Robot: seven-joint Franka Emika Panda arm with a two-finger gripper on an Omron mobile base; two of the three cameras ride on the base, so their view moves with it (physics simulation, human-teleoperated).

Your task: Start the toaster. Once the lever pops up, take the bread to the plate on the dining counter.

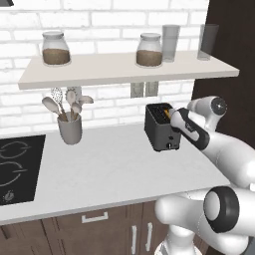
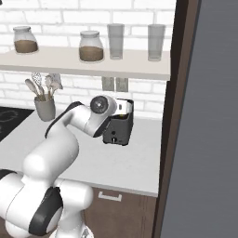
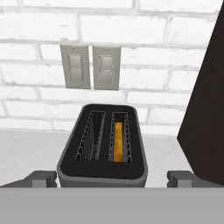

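Note:
The dark toaster (image 1: 160, 127) stands at the back right of the pale worktop, below the shelf; it also shows as the toaster (image 2: 118, 128) and from above as the toaster (image 3: 103, 151). Seen from the hand, the bread (image 3: 118, 142) sits deep in the right slot, and the left slot is empty. My gripper (image 3: 113, 178) hangs open just above and in front of the toaster's near end, one fingertip on each side, touching nothing. Small controls sit low on the narrow front face, but the lever is too small to tell apart. The plate and the dining counter are out of view.
A grey utensil holder (image 1: 69, 128) stands left of the toaster, and a black cooktop (image 1: 17, 169) lies further left. The shelf (image 1: 124, 69) above carries jars and glasses. Two wall switches (image 3: 92, 65) sit behind the toaster. A tall dark panel (image 3: 208, 109) bounds the right side.

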